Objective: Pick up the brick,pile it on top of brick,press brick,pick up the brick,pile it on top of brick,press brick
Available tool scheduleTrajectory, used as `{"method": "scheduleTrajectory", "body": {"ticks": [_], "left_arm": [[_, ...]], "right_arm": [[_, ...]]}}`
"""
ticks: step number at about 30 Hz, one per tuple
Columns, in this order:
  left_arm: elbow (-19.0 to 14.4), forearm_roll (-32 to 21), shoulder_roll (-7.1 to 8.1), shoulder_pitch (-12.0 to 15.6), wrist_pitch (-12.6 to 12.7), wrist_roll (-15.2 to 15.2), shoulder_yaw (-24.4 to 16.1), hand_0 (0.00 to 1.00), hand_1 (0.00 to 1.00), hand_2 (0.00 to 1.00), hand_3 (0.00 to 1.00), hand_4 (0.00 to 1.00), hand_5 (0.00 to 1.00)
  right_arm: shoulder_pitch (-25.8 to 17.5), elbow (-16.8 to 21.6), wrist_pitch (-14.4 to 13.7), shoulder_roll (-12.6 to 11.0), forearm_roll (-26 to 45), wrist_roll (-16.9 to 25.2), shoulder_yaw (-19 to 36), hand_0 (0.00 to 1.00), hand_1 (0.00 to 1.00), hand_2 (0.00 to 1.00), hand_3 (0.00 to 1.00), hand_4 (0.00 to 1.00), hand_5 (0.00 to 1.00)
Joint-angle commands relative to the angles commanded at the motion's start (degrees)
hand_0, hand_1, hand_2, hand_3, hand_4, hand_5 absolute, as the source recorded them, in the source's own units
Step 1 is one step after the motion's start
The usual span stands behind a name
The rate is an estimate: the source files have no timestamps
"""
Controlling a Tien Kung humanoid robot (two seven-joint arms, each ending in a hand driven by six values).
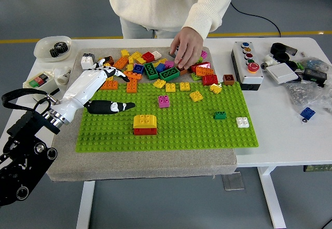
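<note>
Now nothing is held by the left hand [111, 91], its fingers spread beside the yellow brick [144, 120], which is stacked on a red brick [145, 131] on the green baseplate [207, 130]. Loose bricks are probably light, hard and smooth; their flat sides should be pinched.

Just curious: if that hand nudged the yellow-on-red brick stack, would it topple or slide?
The yellow-on-red stack sits low and wide on the studded green baseplate, so it probably stays put. It looks like rigid plastic, likely light.
</note>
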Motion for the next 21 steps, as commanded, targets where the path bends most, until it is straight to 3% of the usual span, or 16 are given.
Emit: {"method": "scheduleTrajectory", "body": {"ticks": [1,12,13,18,19,21], "left_arm": [[-0.1,0.2,-0.01,0.0,-0.2,0.3,-0.2,0.998,0.768,0.75,0.801,0.998,0.57],[-2.6,4.4,-0.76,-0.5,-4.7,4.9,-5.0,0.998,0.785,0.79,0.853,0.998,0.537],[-2.8,4.7,-0.79,-0.5,-4.9,5.1,-5.1,0.986,0.819,0.839,0.904,0.998,0.474],[-3.6,7.1,-1.01,-0.9,-6.8,6.9,-5.8,0.986,0.819,0.839,0.904,0.998,0.474],[-3.8,7.9,-1.04,-1.0,-7.2,7.6,-5.9,0.912,0.833,0.876,0.92,0.998,0.38],[-3.8,9.5,-1.15,-1.3,-7.9,8.6,-6.3,0.912,0.833,0.876,0.92,0.998,0.38]], "right_arm": [[0.0,0.0,0.0,0.0,0.0,0.0,0.1,0.739,0.647,0.712,0.579,0.806,0.373],[0.0,0.0,-0.1,0.0,-0.2,-0.1,0.7,0.74,0.648,0.712,0.58,0.807,0.374],[0.0,0.0,-0.1,0.0,-0.2,-0.1,0.7,0.74,0.648,0.711,0.58,0.807,0.374],[0.0,0.0,-0.2,0.0,-0.4,-0.1,0.9,0.74,0.648,0.711,0.58,0.807,0.374],[0.1,0.0,-0.2,0.0,-0.4,-0.1,0.9,0.74,0.648,0.711,0.581,0.807,0.374],[0.1,0.0,-0.2,0.0,-0.3,-0.1,0.9,0.74,0.648,0.711,0.581,0.807,0.374]]}}
